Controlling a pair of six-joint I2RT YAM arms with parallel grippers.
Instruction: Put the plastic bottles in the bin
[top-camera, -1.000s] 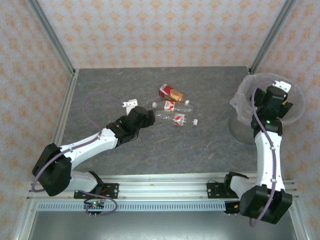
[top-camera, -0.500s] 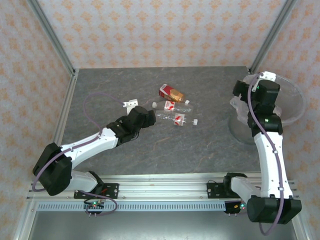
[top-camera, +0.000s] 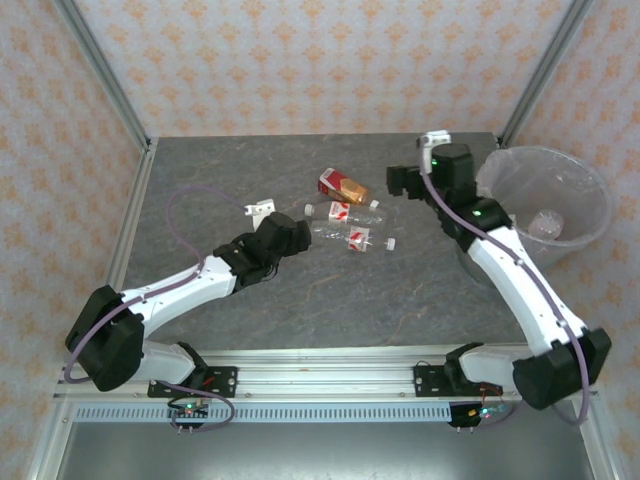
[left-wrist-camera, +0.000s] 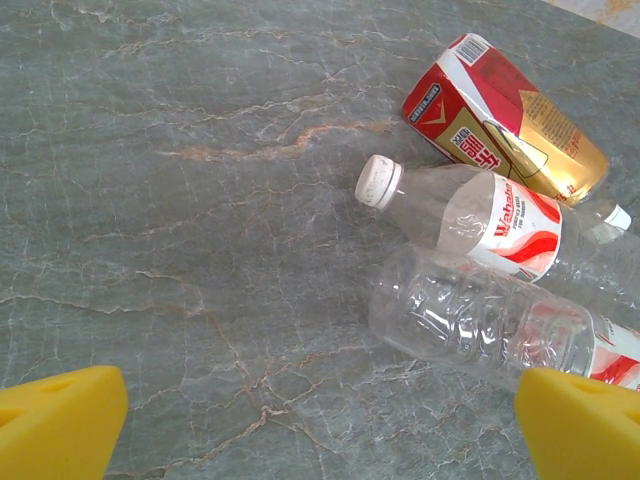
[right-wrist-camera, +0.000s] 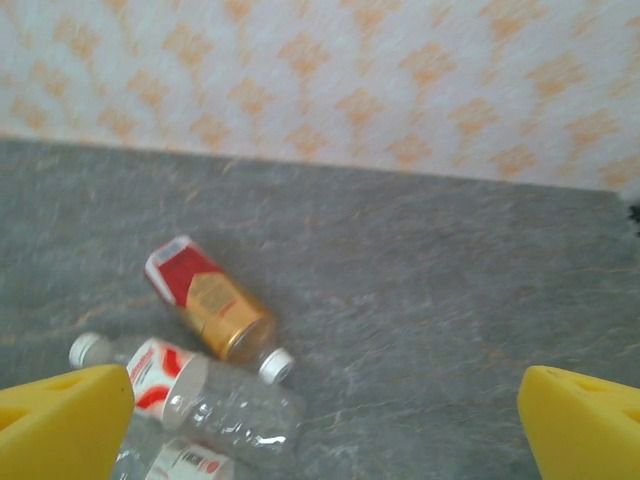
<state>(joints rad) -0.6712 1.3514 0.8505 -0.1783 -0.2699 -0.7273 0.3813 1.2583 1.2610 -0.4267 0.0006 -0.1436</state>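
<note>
Here's the left pincer (top-camera: 292, 236), spread wide and empty, low over the surface (top-camera: 220, 180) just beside three plastic bottles (top-camera: 345, 213) lying clustered together; the right pincer (top-camera: 403, 181) gapes too, holding nothing, between that cluster and the bin (top-camera: 592, 182), another bottle (top-camera: 546, 222) inside it

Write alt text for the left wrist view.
Three plastic bottles lie clustered on a grey marbled table: a red-and-gold labelled bottle farthest, a white-capped bottle next, a clear ribbed bottle nearest. The open left end effector shows yellow fingers in the bottom corners.
</note>
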